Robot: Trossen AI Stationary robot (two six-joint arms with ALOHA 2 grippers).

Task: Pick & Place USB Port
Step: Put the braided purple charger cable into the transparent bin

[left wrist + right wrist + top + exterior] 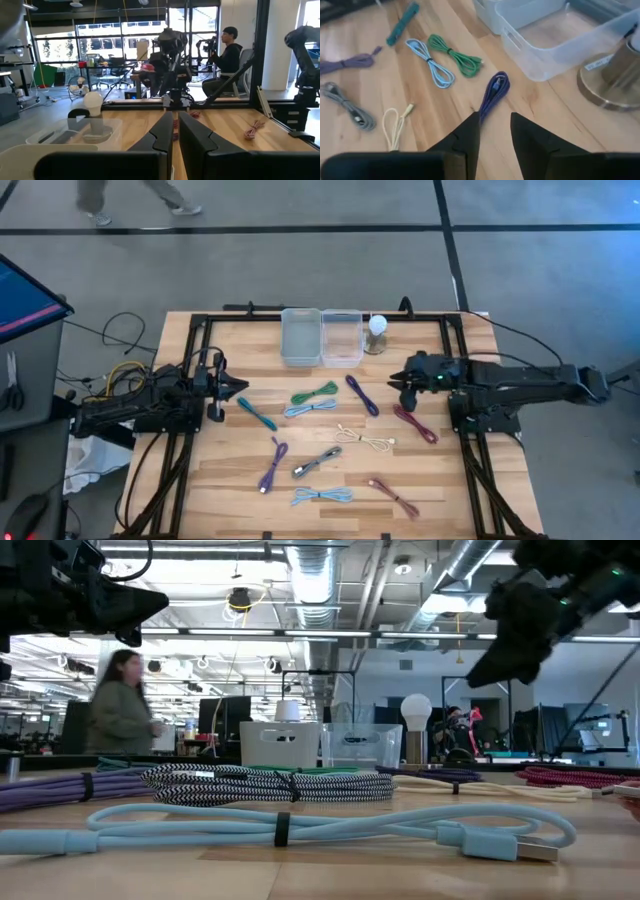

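1. Now: right gripper point(492, 131) hovers over worktop's right half, fingers narrowly apart, empty, w/ the dark purple cable point(494, 93) just ahead of it.
2. Clear bin point(341, 337) & lamp point(377, 330) sit close by at the far edge.
3. Left gripper point(238, 387) waits near left edge, nearly closed, empty.

I see two bins point(321, 337) side by side at the counter's point(220, 480) far edge, a lamp point(377, 331) just right of them. Nearer me than the bins, bundled cables point(313, 402) lie scattered. The left hand point(238, 387) waits left of the bins, the right hand point(392, 378) right of them.
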